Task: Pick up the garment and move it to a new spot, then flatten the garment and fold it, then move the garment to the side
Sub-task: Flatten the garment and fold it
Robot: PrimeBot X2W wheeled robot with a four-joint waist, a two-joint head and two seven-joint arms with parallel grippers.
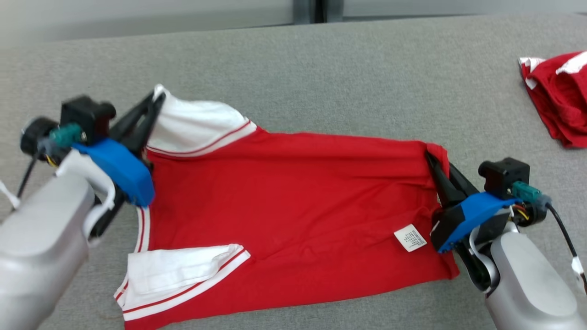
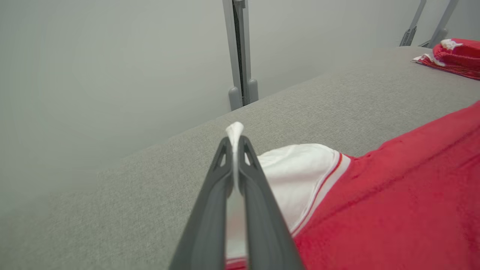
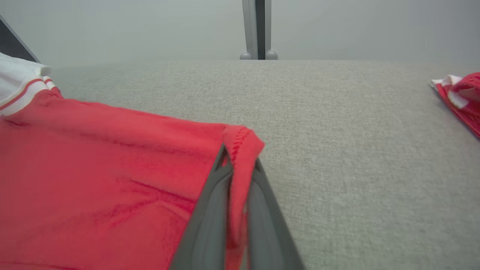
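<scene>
The garment (image 1: 289, 201) is a red shirt with white, red-striped sleeves, spread across the grey surface. My left gripper (image 1: 155, 98) is shut on its far white sleeve; in the left wrist view white cloth pokes out between the fingertips of this gripper (image 2: 235, 139), with the garment (image 2: 393, 202) to their right. My right gripper (image 1: 434, 158) is shut on the garment's far hem corner; the right wrist view shows red hem draped over that gripper (image 3: 240, 153) and the garment (image 3: 112, 180) stretching left. A white label (image 1: 410, 238) sits near the right edge.
A second red and white garment (image 1: 559, 94) lies crumpled at the far right, also seen as the crumpled garment (image 2: 452, 56) and the same heap (image 3: 463, 97) in the wrist views. A grey upright post (image 3: 258, 28) stands behind the grey surface (image 1: 321, 68), against a pale wall.
</scene>
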